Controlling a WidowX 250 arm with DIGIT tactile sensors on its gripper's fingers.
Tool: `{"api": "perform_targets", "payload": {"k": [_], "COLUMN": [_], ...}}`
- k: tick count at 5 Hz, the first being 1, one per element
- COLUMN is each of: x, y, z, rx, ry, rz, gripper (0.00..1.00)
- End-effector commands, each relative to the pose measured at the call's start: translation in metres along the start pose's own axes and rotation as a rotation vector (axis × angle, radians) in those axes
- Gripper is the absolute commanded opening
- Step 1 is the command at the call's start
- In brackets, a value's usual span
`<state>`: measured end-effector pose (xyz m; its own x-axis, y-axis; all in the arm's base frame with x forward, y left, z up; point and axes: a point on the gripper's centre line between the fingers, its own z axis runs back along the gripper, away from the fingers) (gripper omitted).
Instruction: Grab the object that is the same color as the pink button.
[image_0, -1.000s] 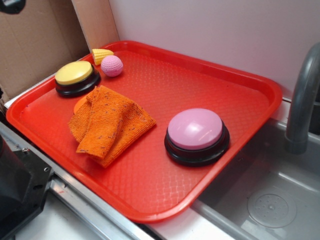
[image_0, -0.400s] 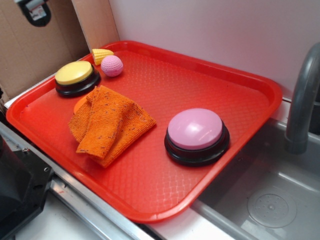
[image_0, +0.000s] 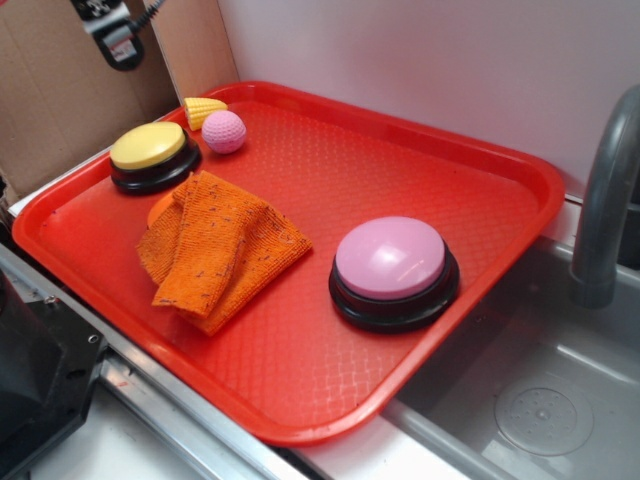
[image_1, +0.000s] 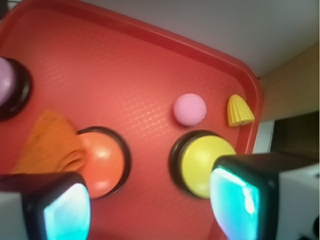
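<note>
The small pink knitted ball (image_0: 223, 131) lies near the far left corner of the red tray (image_0: 450, 150), next to the yellow corn toy (image_0: 203, 110). It also shows in the wrist view (image_1: 189, 109). The pink button (image_0: 390, 260) with its black base stands at the tray's right side; only its edge shows in the wrist view (image_1: 6, 82). My gripper (image_1: 150, 207) hangs high above the tray's left end, jaws wide open and empty. In the exterior view only a bit of the arm (image_0: 112, 35) shows at the top left.
A yellow-domed button (image_0: 150, 153) stands at the left, in front of the ball. An orange cloth (image_0: 215, 248) partly covers an orange button (image_1: 100, 162). A sink (image_0: 540, 400) and faucet (image_0: 605, 200) lie right of the tray. Cardboard (image_0: 50, 100) stands behind.
The arm has come further into the exterior view at the top left, moving right and down. Nothing on the tray has moved.
</note>
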<state>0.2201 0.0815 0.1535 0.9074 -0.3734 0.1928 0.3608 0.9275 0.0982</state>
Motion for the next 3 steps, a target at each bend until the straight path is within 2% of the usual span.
{"api": "perform_targets", "payload": {"k": [1, 2, 3], "x": [0.032, 0.038, 0.04], "y": [0.034, 0.043, 0.051], "z": [-0.047, -0.074, -0.095], "rx": [0.073, 0.107, 0.082], "ry": [-0.04, -0.008, -0.026], "rz": [-0.073, -0.086, -0.098], "gripper": [1.0, 1.0, 1.0]}}
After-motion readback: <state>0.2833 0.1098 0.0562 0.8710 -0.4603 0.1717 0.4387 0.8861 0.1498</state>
